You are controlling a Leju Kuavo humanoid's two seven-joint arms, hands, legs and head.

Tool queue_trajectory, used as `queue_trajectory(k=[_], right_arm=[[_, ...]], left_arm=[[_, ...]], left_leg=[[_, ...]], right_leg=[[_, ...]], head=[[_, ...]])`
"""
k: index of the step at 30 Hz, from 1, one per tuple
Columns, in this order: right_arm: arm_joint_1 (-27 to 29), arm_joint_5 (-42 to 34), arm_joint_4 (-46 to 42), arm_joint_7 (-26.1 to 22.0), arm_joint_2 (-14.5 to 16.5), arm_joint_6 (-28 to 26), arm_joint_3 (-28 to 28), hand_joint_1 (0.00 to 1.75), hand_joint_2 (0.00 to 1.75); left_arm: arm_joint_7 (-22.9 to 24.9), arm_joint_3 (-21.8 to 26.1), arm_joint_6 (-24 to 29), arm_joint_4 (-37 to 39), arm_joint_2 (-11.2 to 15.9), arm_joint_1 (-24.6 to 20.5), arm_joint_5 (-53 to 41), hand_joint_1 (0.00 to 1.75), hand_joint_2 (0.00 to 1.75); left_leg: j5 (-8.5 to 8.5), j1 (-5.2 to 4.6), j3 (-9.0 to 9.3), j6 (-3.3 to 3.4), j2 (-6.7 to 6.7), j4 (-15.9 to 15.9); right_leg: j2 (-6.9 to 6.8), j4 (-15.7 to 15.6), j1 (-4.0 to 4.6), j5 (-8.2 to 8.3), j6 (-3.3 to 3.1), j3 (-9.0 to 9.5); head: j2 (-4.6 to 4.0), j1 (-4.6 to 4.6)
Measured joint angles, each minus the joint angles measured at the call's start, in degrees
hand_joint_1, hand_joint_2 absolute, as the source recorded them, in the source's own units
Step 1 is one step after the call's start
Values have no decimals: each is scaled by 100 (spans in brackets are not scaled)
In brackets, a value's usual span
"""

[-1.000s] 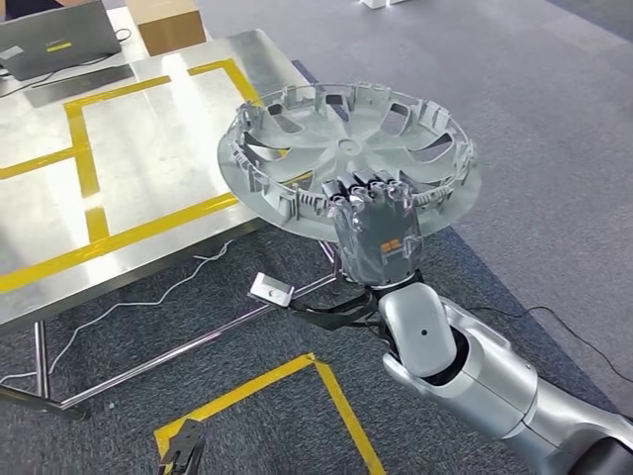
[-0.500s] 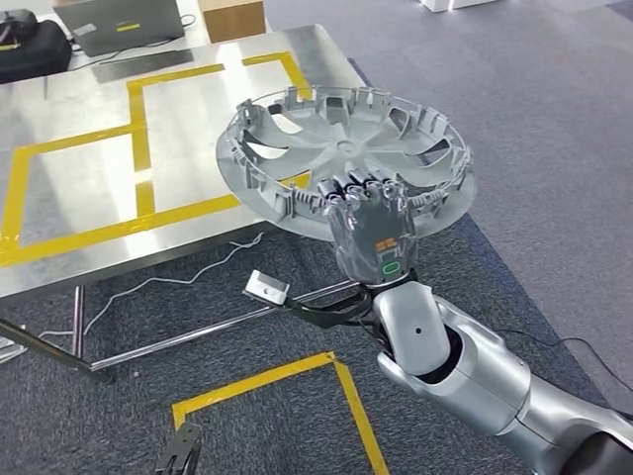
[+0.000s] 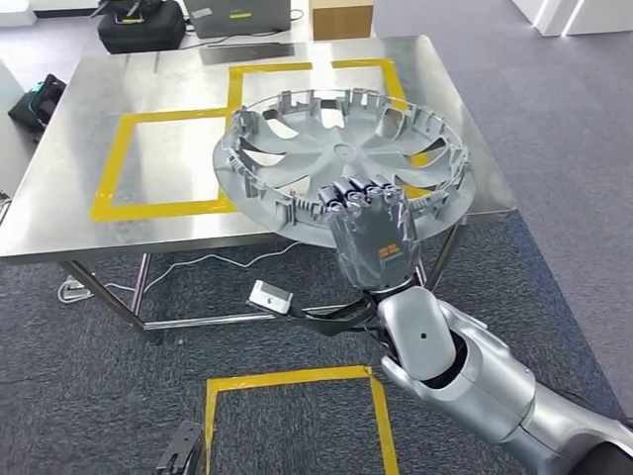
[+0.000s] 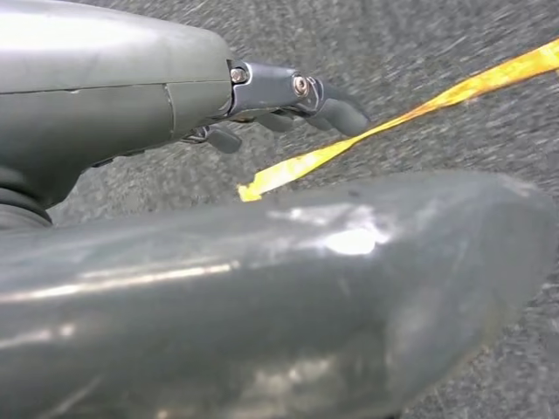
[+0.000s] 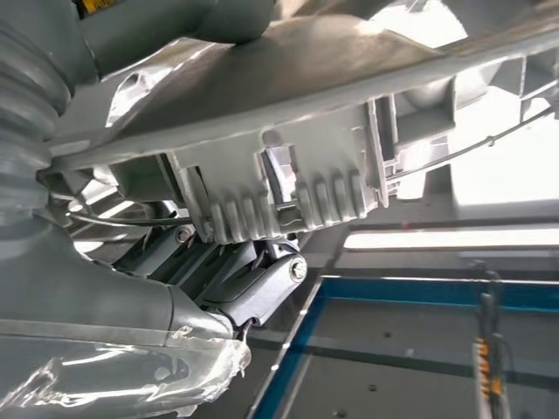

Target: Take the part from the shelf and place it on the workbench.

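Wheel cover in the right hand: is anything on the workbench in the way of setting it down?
Nothing visible is. The right hand grips the wheel cover by its near rim, above the right part of the workbench. The steel top shows just yellow tape lines; the bag, laptop and box sit beyond its far edge.

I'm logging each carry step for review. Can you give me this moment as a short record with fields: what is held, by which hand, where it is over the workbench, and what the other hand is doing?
held part: grey wheel cover, inner side up, roughly level
holding hand: right hand, gripping the near rim
position: in the air over the near right part of the steel workbench, not set down
workbench marks: yellow tape rectangles
left hand: left hand holds nothing, fingers fairly straight, over grey carpet with a yellow tape line
behind the workbench: laptop, cardboard box, black bag
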Motion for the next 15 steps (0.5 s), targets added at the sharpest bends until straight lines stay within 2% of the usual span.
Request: queue_trajectory(k=[2,4,6,11,15], right_arm=[[81,1,3,-180,38,-36,-77,175,175],[162,-1,10,-277,49,-32,-147,175,175],[223,-2,22,-323,55,-25,-200,175,175],[266,-1,51,-349,61,-21,-288,175,175],[285,-1,65,-357,61,-2,-308,175,175]], left_arm=[[0,0,-4,0,10,29,7,0,0],[0,1,-2,0,16,37,18,0,0],[0,2,2,0,19,30,29,0,0],[-1,4,4,0,24,26,41,0,0],[-8,7,4,0,27,26,53,0,0]], left_leg=[[30,6,-25,1,-17,-13],[46,9,-18,35,-4,-39],[59,12,-8,31,6,-68],[89,21,-5,-49,30,-117],[98,23,-8,-115,33,-126]], right_leg=[[15,-31,6,14,-19,2],[30,-35,13,28,-26,-9],[41,-34,22,35,-50,-19],[59,-32,33,52,-99,-44],[60,-31,33,58,-113,-47]], head=[[0,-7],[0,-7],[0,-5],[0,-4],[0,-2]])
